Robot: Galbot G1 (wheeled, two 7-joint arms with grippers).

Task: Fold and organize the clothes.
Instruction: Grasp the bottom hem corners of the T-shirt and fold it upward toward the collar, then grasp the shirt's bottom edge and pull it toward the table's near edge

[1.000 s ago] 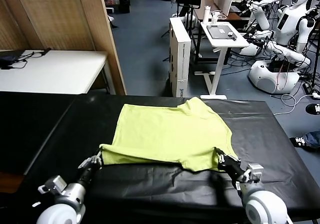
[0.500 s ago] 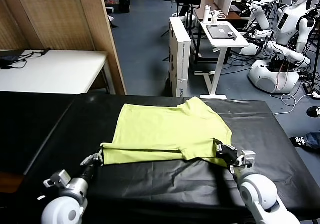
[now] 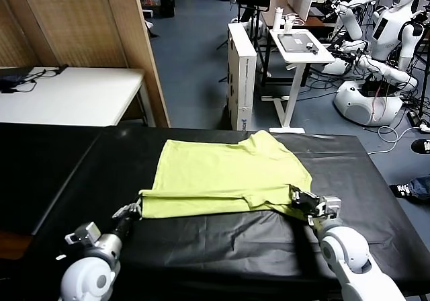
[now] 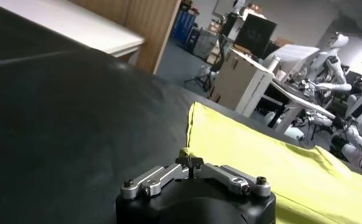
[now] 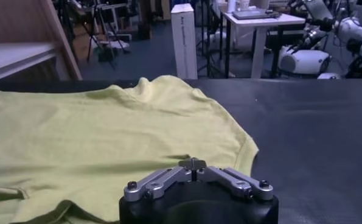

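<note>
The clothes are one lime yellow-green T-shirt (image 3: 228, 170) spread on the black table (image 3: 67, 173), its near hem doubled over onto the body as a flat band. My left gripper (image 3: 132, 209) is at the fold's left corner. In the left wrist view its tips (image 4: 191, 159) meet on a small tuft of the shirt (image 4: 260, 164). At the fold's right corner, by the sleeve, sits my right gripper (image 3: 296, 193). Seen from the right wrist, that gripper (image 5: 193, 163) is shut against the shirt (image 5: 107, 134). No print shows.
A white table (image 3: 74, 93) and a wooden screen (image 3: 80, 19) stand at the back left. Beyond the far edge are a white box (image 3: 242, 72), a white desk (image 3: 302, 46) and other robots (image 3: 376, 59). Bare black cloth lies on both sides of the shirt.
Both grippers have moved away from me with the near hem. The lifted fold has come down flatter onto the shirt, and its front edge now runs straighter.
</note>
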